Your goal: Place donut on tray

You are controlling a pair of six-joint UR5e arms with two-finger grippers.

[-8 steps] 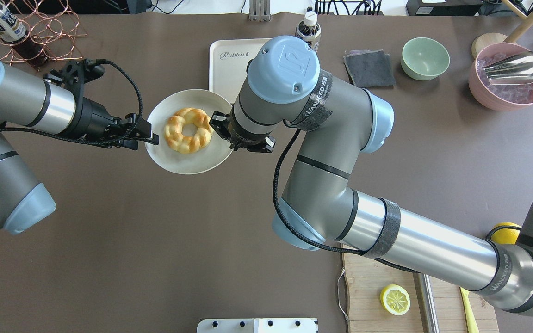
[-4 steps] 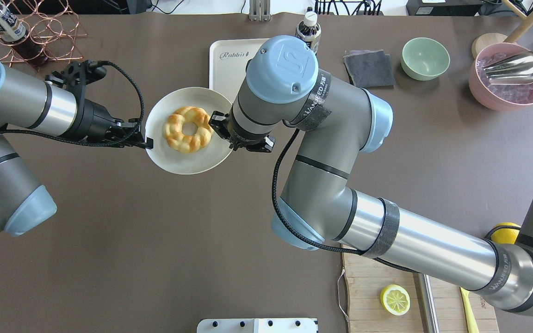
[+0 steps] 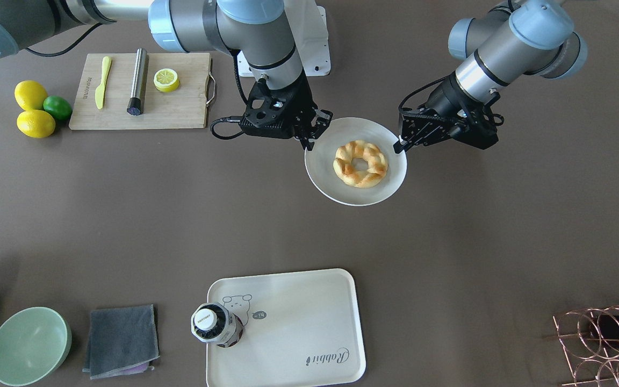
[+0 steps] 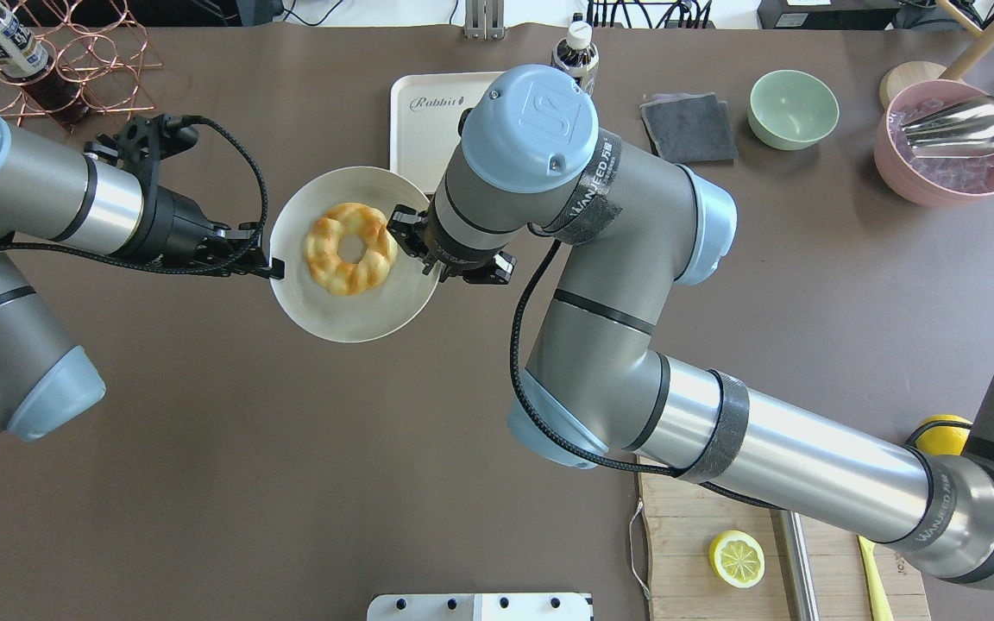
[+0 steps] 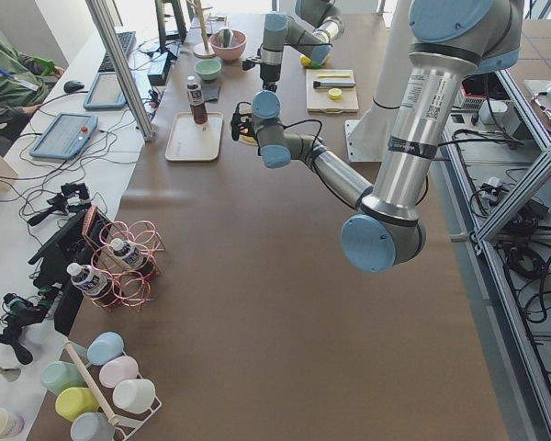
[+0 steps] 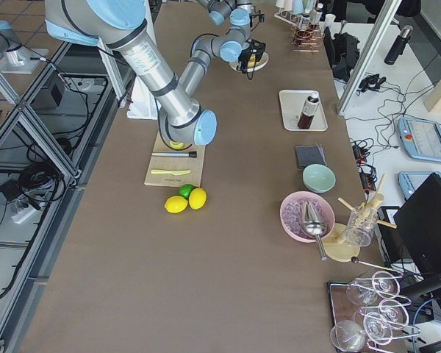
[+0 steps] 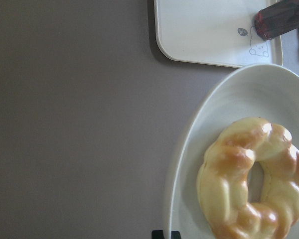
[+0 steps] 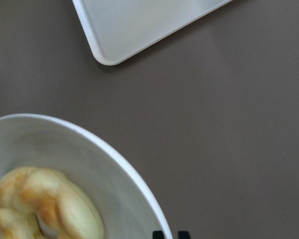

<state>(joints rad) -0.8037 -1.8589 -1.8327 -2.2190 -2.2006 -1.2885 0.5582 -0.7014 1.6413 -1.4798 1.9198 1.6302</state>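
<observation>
Both arms reach in from opposite sides, meeting mid-table. The left gripper [image 4: 271, 269] is pinched onto one edge of the plate [image 4: 350, 333], and the right gripper [image 4: 404, 228] is clamped on the opposite rim.

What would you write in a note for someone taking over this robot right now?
Left gripper: shut on the rim of the plate.
Right gripper: shut on the opposite rim.
Donut: lies on the plate, well apart from the tray. A bottle stands at one corner of the tray.
Done: both arms grip the plate.
Left: get the donut onto the tray.
</observation>
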